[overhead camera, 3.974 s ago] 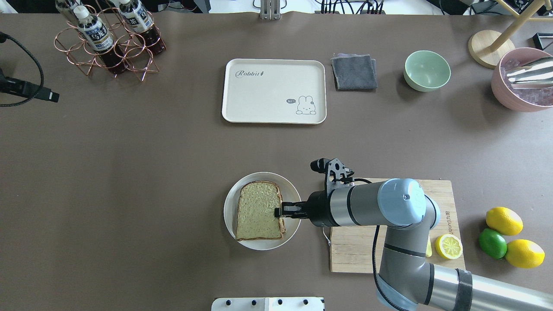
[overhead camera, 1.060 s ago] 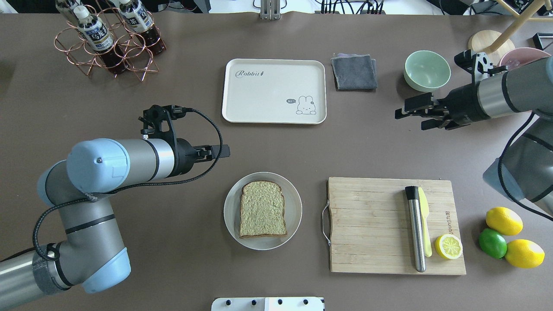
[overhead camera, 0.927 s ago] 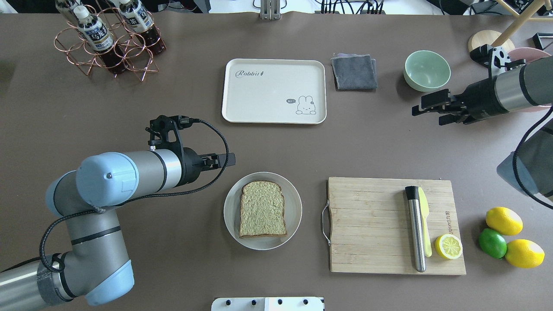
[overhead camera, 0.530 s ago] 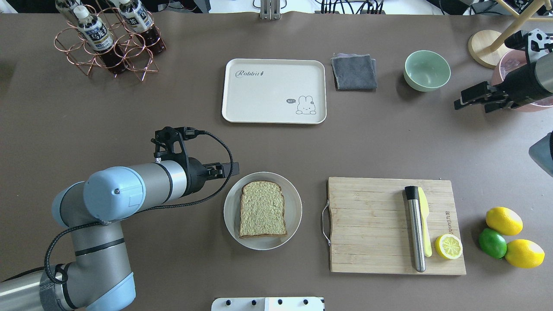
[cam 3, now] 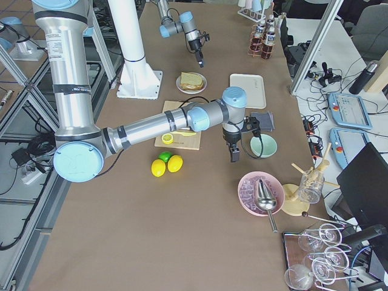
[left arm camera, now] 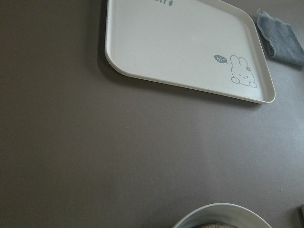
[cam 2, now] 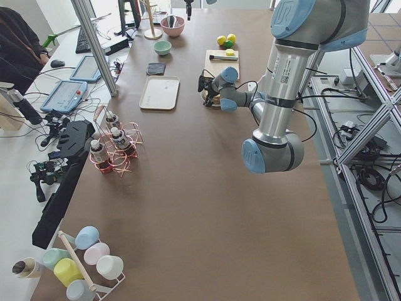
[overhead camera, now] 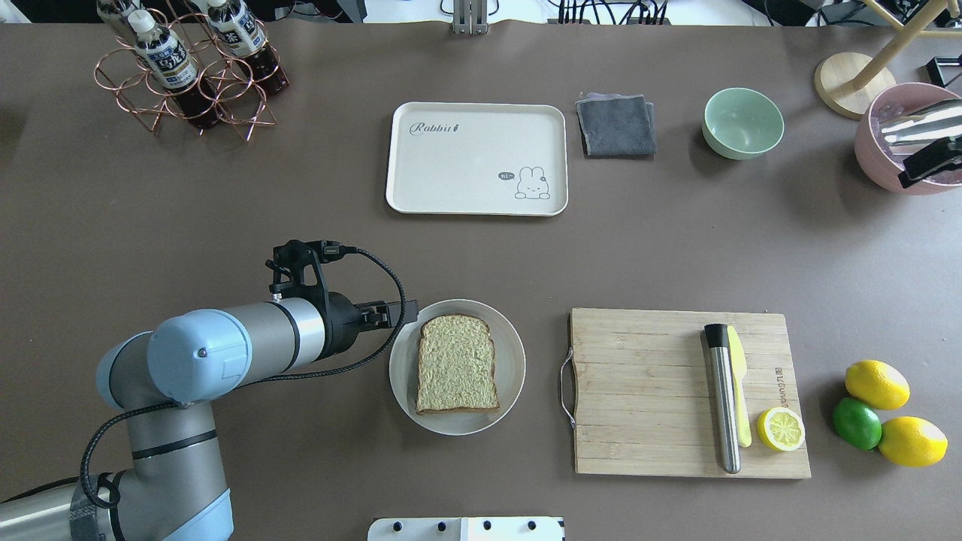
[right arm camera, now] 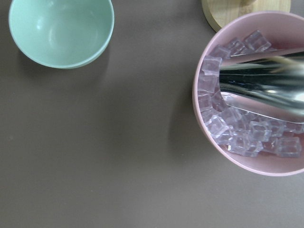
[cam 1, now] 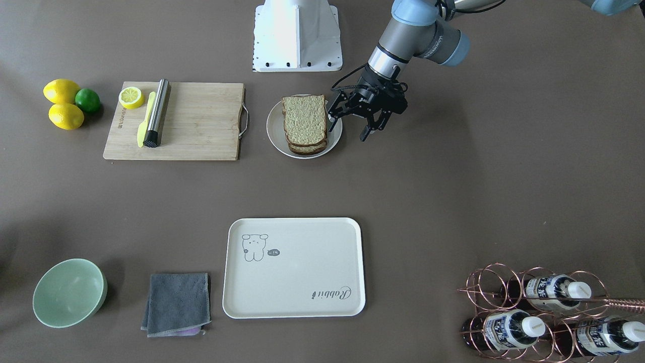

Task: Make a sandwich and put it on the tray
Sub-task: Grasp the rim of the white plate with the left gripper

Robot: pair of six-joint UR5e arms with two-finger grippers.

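The sandwich (overhead camera: 456,364) lies on the round white plate (overhead camera: 511,368): stacked seeded bread slices (cam 1: 304,121), with the egg hidden between them. The cream tray (overhead camera: 466,161) is empty at the far middle; it also shows in the front view (cam 1: 302,262) and the left wrist view (left arm camera: 190,47). My left gripper (cam 1: 349,127) is open and empty at the plate's left rim (overhead camera: 409,309), one finger over the rim. My right gripper (overhead camera: 928,161) is at the overhead view's right edge over the pink bowl; only one finger shows there.
A wooden cutting board (overhead camera: 646,391) with a steel muddler, a yellow knife and half a lemon (overhead camera: 780,429) lies right of the plate. Whole lemons and a lime (overhead camera: 857,423), a grey cloth (overhead camera: 616,125), a green bowl (overhead camera: 742,122), an ice-filled pink bowl (right arm camera: 197,95) and a bottle rack (overhead camera: 188,75) ring the table.
My right gripper has left the sandwich's right edge and drawn back to the far right, jaws apart. My left arm has come in and moved down to the plate's left rim.
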